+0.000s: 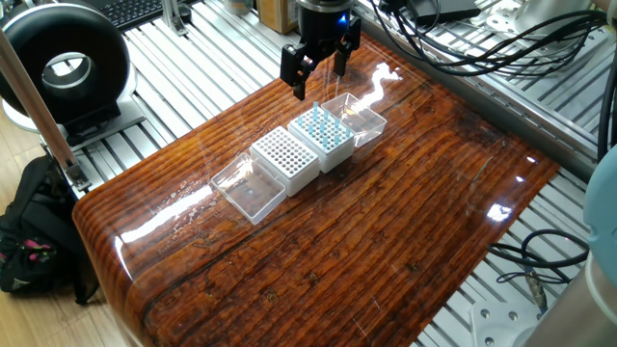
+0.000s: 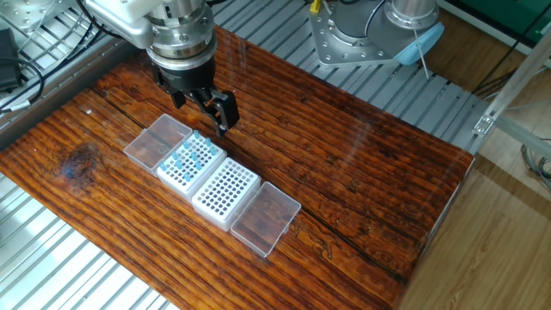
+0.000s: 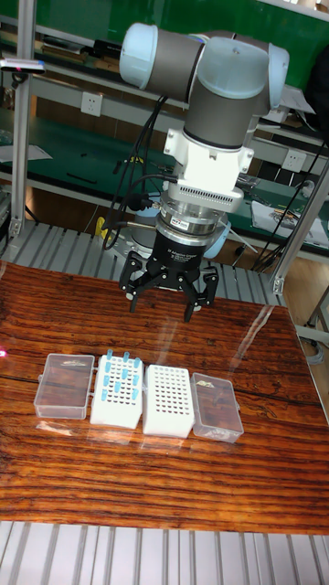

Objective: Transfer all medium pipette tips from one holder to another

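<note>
Several medium pipette tips (image 1: 321,126) (image 2: 191,155) (image 3: 120,374), small light-blue cones, stand upright in a white holder (image 1: 333,151) (image 2: 176,175) (image 3: 116,413). Touching its side is a second white holder (image 1: 285,157) (image 2: 225,193) (image 3: 168,399) whose grid holes show no tips. My gripper (image 1: 318,75) (image 2: 201,108) (image 3: 164,303) hangs open above and just behind the holder with the tips, with nothing between its fingers and clear of the tips.
A clear plastic lid lies at each end of the holder row (image 1: 249,190) (image 1: 355,114). A black ring-shaped device (image 1: 63,63) and a black bag (image 1: 29,231) are off the table's left side. Cables (image 1: 482,39) run behind the arm, over slatted aluminium framing.
</note>
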Robot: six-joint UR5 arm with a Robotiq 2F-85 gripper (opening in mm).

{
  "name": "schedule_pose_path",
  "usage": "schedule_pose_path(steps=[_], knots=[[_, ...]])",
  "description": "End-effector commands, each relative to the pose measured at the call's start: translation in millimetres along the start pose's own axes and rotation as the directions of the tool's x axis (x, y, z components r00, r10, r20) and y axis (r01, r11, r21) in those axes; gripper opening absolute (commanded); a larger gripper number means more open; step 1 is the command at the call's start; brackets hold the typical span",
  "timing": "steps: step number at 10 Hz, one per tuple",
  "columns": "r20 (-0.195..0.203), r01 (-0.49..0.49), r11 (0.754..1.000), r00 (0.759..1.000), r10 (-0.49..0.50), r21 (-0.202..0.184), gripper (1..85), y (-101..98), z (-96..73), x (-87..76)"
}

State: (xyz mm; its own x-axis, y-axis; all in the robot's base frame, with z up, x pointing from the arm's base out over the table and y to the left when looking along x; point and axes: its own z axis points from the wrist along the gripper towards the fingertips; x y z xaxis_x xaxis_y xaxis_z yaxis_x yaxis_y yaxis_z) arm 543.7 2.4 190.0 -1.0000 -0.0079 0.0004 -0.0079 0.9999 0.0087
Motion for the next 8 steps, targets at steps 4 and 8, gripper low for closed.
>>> schedule_pose_path(steps=[4,8], knots=[[0.062,-0.065,0.998,0.996,0.066,-0.022,1.0,13.2,6.4,-15.6],[0.062,-0.059,0.998,0.996,0.060,-0.025,1.0,13.7,7.4,-15.6]])
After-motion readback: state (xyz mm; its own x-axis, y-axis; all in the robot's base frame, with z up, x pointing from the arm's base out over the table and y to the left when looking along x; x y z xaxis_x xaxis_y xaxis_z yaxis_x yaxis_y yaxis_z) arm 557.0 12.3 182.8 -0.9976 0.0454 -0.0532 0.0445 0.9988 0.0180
